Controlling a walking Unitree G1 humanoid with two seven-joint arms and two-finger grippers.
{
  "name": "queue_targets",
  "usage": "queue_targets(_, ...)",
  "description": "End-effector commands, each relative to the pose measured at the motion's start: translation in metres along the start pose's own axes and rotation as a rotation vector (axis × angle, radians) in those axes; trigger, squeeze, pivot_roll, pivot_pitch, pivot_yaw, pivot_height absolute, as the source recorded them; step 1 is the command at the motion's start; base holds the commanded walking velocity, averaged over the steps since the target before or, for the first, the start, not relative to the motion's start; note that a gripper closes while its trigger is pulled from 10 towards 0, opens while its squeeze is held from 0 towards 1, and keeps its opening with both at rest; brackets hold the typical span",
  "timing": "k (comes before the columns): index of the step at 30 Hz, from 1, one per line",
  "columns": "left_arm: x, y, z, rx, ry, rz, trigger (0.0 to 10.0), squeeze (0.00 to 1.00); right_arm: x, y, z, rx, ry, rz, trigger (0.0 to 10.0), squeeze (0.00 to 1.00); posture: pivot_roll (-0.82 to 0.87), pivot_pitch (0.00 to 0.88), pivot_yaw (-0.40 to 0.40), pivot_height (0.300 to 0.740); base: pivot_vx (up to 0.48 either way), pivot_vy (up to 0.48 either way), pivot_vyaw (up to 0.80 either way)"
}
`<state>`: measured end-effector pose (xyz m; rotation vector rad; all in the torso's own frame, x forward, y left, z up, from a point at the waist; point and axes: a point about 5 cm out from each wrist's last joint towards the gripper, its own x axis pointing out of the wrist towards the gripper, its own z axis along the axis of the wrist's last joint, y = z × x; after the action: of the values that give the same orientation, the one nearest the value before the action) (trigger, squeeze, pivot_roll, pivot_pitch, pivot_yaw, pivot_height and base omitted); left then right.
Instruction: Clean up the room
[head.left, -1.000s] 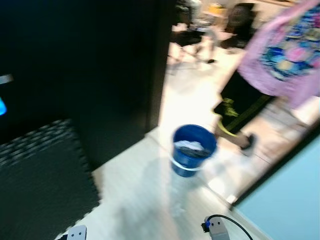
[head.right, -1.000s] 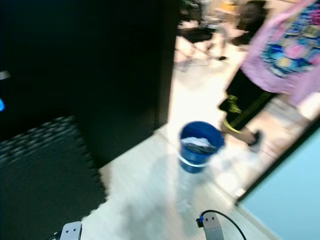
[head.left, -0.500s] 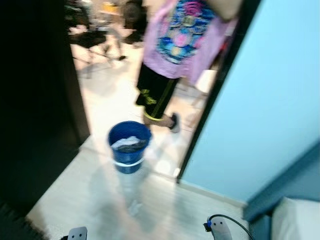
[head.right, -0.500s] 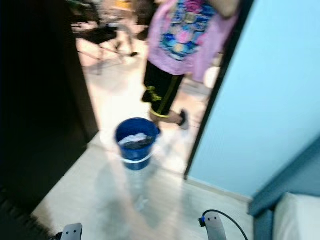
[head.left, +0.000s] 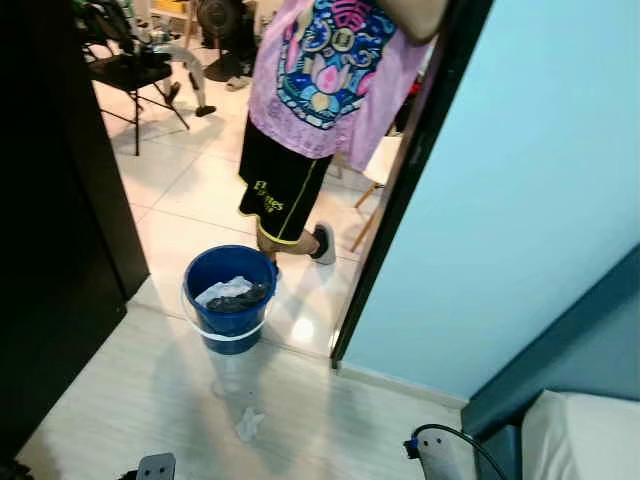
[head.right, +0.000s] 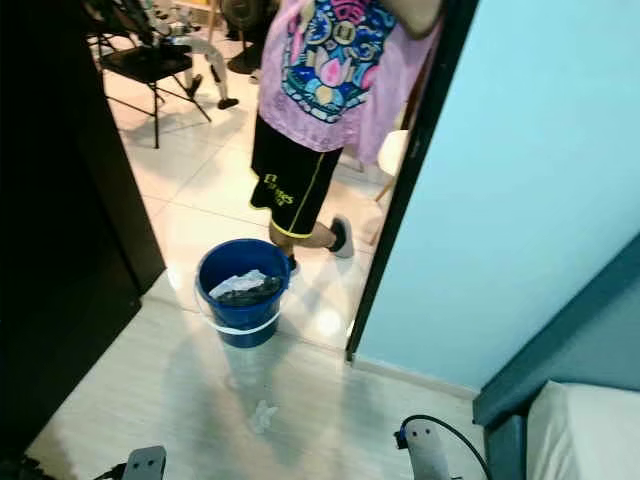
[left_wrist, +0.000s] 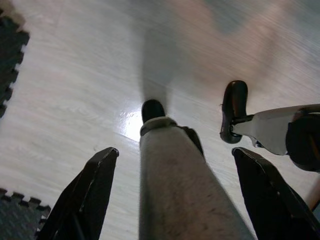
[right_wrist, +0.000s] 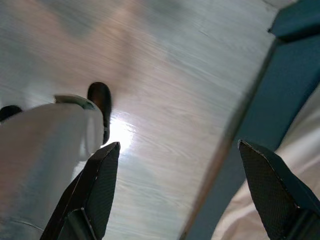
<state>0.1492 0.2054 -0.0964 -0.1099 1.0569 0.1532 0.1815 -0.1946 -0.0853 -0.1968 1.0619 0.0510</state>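
1. Left eye view, compared with the frames a second earlier: we have turned to our right, so the dark cabinet (head.left: 50, 250) and foam mat have slid out toward the left edge and the pale blue wall (head.left: 520, 190) now takes up the right side. The blur has gone, which we read as the turn having nearly stopped.
2. The blue bucket (head.left: 230, 297) stands on the floor at the doorway, just beside the black door frame (head.left: 400, 200). A person (head.left: 320, 110) in a pink printed shirt and black shorts stands right behind it.
3. A small crumpled scrap of white paper (head.left: 247, 424) lies on the floor in front of the bucket, between it and us. We judge this the next item to collect, with the bucket as its likely destination.
4. Materials: the bucket is smooth moulded plastic with a white band, round and open-topped, holding pale and dark crumpled cloth or paper. The floor (head.left: 330, 420) is glossy pale wood-grain plank, giving way to shiny tile beyond the doorway.
5. Left gripper (left_wrist: 175, 180) and right gripper (right_wrist: 180, 185) both hang low over the floor, fingers spread wide apart and holding nothing.
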Motion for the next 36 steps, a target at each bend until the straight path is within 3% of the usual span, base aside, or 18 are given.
queue_targets(1,-0.001,-0.002,-0.013,0.005,0.068,0.0,10.0,0.0,0.0,-0.002,-0.005,-0.005,0.019,-0.012,10.0,0.0,-0.06,0.082,-0.092,0.728,-0.48,0.0,0.0)
queue_targets(4,-0.001,-0.003,-0.011,0.001,0.061,-0.004,10.0,0.0,-0.001,-0.003,-0.007,-0.003,0.024,-0.015,10.0,0.0,-0.06,0.083,-0.092,0.728,-0.48,0.0,0.0)
queue_targets(13,0.0,-0.005,-0.009,0.039,0.049,-0.018,10.0,0.0,-0.001,-0.008,-0.009,0.017,0.028,-0.03,10.0,0.0,-0.09,0.086,-0.081,0.728,0.0,0.0,-0.09)
queue_targets(18,0.0,-0.007,-0.01,0.047,0.047,-0.024,10.0,0.0,-0.002,-0.009,-0.011,0.022,0.033,-0.035,10.0,0.0,-0.1,0.087,-0.078,0.728,0.0,0.0,-0.8)
queue_targets(36,-0.001,-0.008,-0.014,0.053,0.081,-0.031,10.0,0.0,-0.002,-0.012,-0.011,0.018,0.036,-0.041,10.0,0.0,-0.11,0.088,-0.085,0.728,-0.047,0.0,-0.09)
